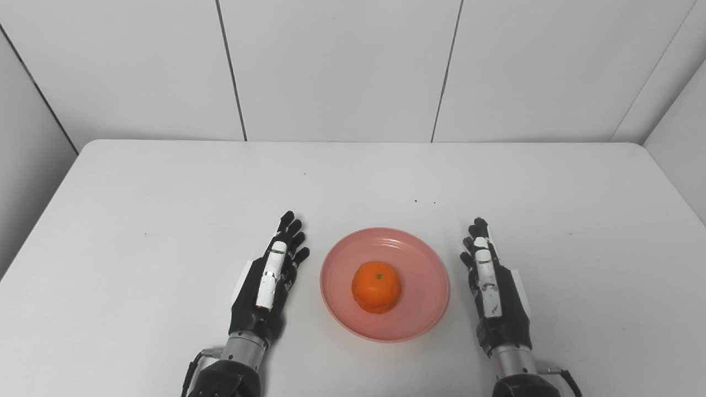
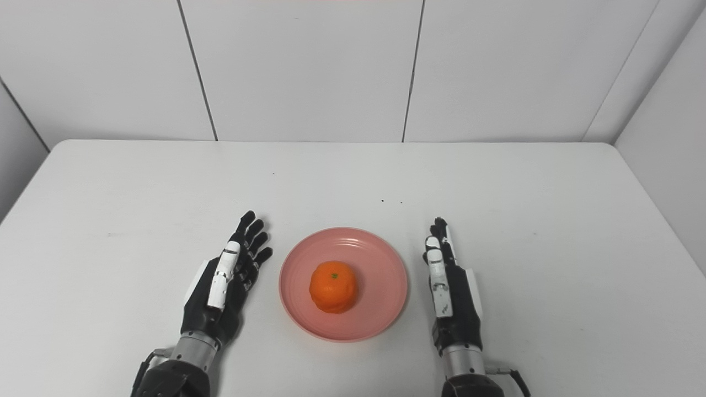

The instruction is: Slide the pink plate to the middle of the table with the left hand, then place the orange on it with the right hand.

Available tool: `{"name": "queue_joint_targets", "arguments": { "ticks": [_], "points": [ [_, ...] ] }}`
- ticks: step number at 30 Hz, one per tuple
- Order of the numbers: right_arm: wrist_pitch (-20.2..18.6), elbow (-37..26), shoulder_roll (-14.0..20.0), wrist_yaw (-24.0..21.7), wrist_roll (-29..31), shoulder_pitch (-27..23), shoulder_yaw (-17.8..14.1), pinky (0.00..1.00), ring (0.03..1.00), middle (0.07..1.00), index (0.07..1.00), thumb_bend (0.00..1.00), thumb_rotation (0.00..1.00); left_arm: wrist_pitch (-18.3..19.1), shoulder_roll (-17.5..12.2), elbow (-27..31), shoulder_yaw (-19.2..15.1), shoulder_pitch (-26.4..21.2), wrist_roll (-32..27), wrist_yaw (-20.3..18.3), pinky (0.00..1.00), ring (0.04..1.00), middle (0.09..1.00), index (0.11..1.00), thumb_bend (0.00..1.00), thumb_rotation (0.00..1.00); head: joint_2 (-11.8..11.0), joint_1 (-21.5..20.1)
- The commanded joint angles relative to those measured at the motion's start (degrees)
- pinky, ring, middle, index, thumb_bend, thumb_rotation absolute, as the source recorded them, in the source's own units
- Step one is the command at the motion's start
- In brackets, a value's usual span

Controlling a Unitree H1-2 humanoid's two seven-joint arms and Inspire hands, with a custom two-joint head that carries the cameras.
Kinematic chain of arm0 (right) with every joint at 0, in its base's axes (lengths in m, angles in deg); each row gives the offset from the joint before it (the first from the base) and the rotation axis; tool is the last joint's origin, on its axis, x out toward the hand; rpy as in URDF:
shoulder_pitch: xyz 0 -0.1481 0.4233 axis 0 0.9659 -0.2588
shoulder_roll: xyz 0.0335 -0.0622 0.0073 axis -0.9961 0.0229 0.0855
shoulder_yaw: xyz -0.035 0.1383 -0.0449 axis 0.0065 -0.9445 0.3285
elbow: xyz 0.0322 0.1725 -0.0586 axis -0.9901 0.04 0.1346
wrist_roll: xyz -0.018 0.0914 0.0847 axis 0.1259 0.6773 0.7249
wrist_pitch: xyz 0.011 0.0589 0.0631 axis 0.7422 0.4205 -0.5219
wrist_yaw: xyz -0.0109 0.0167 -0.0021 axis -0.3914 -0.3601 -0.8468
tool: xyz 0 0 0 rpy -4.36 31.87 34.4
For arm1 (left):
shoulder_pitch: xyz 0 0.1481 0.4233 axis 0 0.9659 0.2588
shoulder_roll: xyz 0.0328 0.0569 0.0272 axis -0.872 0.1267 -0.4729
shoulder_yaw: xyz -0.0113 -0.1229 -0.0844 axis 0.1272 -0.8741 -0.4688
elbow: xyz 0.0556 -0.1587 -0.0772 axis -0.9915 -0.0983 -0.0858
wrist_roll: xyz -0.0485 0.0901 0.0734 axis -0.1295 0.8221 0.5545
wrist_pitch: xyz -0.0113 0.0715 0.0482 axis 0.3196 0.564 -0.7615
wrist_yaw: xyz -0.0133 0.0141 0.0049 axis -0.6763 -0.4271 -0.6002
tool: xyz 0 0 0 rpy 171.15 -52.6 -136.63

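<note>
A pink plate (image 1: 419,264) lies on the white table near its front middle. An orange (image 1: 376,286) rests on the plate, green stem mark facing up. My left hand (image 1: 270,278) lies just left of the plate, open, fingers stretched forward and holding nothing. My right hand (image 1: 491,284) lies just right of the plate, also open and empty, edge-on with its fingers pointing away. Neither hand touches the plate or the orange.
The white table (image 1: 165,193) runs back to a white panelled wall. A few tiny dark specks (image 1: 424,202) lie behind the plate. Side walls stand close to the table's left and right edges.
</note>
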Motion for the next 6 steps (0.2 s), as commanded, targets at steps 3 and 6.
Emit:
{"name": "queue_joint_targets", "arguments": {
  "ticks": [3,6],
  "points": [
    [2.19,-0.75,-0.82,0.93,-0.32,-0.30,0.36,1.00,0.995,1.000,1.000,0.25,1.00,-1.84,1.05,0.00,0.02,0.20,0.38,0.18,1.00,1.000,1.000,1.000,0.38,0.99,-0.05,0.14],
    [2.20,-0.87,-0.83,1.21,-0.52,-0.25,0.56,1.00,0.993,1.000,1.000,0.24,1.00,-2.30,1.07,-0.19,0.05,0.17,0.62,0.10,1.00,1.000,1.000,1.000,0.38,0.98,-0.05,0.11]
  ]
}}
